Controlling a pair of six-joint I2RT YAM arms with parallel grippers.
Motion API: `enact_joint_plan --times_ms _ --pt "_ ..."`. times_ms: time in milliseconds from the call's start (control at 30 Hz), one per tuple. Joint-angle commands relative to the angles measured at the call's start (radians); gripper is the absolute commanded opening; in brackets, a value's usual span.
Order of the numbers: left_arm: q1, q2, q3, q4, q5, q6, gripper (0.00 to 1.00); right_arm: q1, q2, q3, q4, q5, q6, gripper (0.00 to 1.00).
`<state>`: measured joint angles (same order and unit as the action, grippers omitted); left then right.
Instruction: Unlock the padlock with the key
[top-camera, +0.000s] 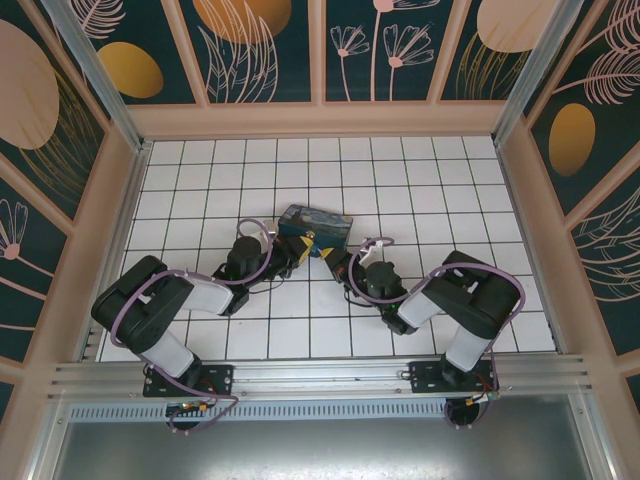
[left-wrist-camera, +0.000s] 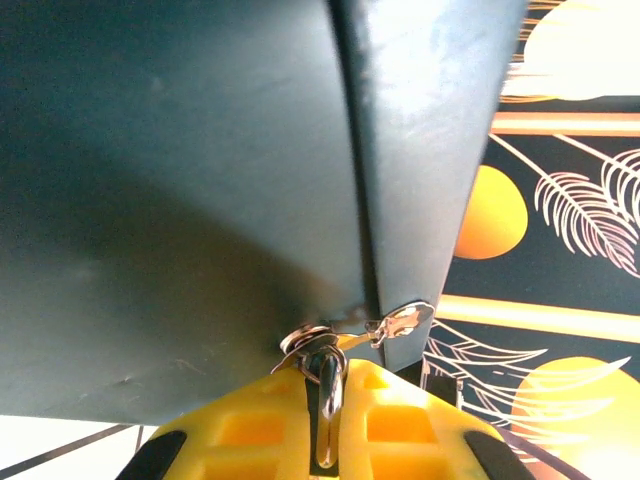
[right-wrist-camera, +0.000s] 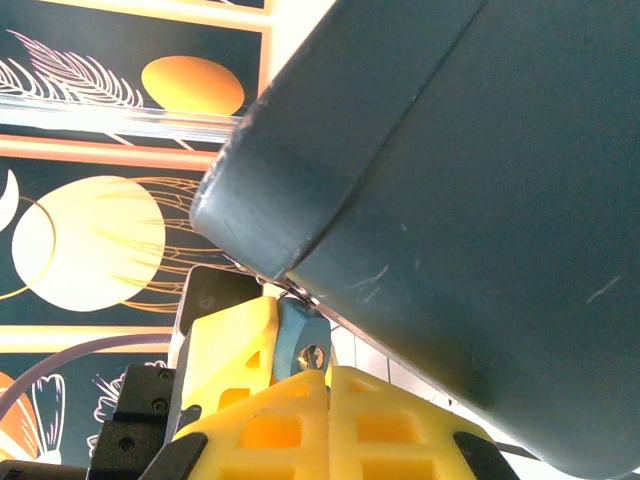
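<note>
Here both arms meet at the front of the printed box (top-camera: 315, 222) on the white tiled table (top-camera: 420, 170). The left gripper (left-wrist-camera: 325, 378) is pressed together, pinching the padlock (left-wrist-camera: 327, 405), whose metal shackle shows between its yellow fingers (left-wrist-camera: 240, 430). The box's metal clasp sits just above, touching the box's dark edge. The right gripper (right-wrist-camera: 326, 385) is pinched shut at the bluish padlock (right-wrist-camera: 303, 340), which rises beyond its fingertips against the box's underside, just beside the left gripper's yellow finger.
</note>
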<state>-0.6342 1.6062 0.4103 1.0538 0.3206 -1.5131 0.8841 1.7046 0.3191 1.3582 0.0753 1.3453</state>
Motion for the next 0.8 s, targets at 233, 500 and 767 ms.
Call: enact_joint_plan --times_ms 233,500,767 --pt "-0.051 -0.024 -0.01 -0.007 0.101 -0.056 0.0 -0.043 -0.057 0.03 0.112 -0.082 0.012 0.0" --pt "-0.05 -0.055 0.032 -0.159 0.093 0.075 0.0 -0.097 -0.141 0.097 -0.062 -0.203 -0.028 0.0" --pt "-0.051 -0.028 0.031 -0.111 0.086 0.044 0.0 -0.063 -0.105 0.147 -0.079 -0.205 -0.047 0.0"
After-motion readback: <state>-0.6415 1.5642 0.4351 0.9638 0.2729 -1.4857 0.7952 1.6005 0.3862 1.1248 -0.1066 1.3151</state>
